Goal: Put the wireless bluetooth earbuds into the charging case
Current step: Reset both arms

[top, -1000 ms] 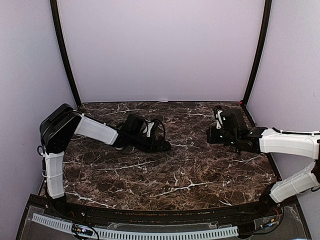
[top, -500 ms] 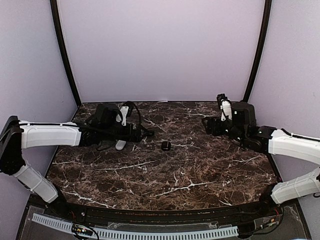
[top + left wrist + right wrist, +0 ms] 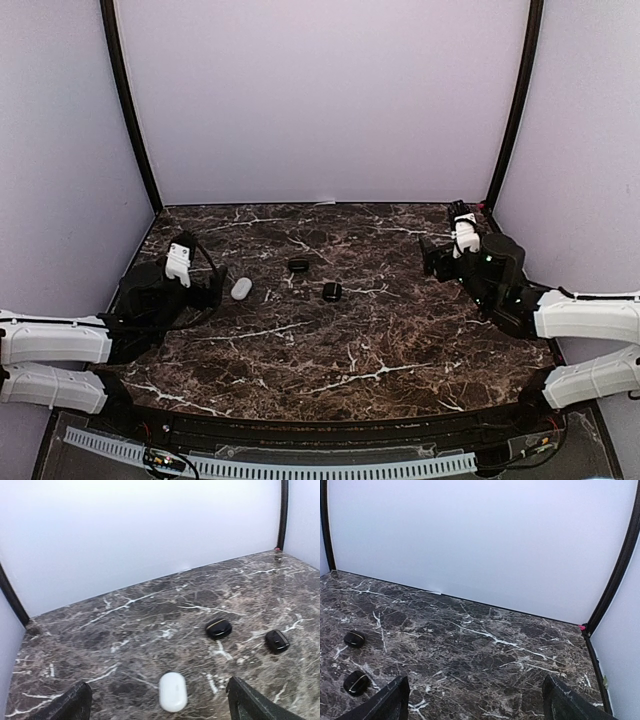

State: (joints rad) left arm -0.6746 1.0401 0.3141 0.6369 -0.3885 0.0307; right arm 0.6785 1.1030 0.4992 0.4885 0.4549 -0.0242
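Note:
Three shut charging cases lie on the marble table. The white case sits just ahead of my left gripper, which is open and holds nothing. Two black cases lie farther right; the left wrist view shows these black cases beyond the white one. My right gripper hovers open and empty at the right, well away from the black cases. The earbuds are out of view.
The dark marble table is enclosed by pale back and side walls with black corner posts. Both arm bases stand at the near edge.
The left arm has pulled back toward the near left, uncovering the white case and the rear black case. The right gripper has gone from shut to open and drawn back slightly.

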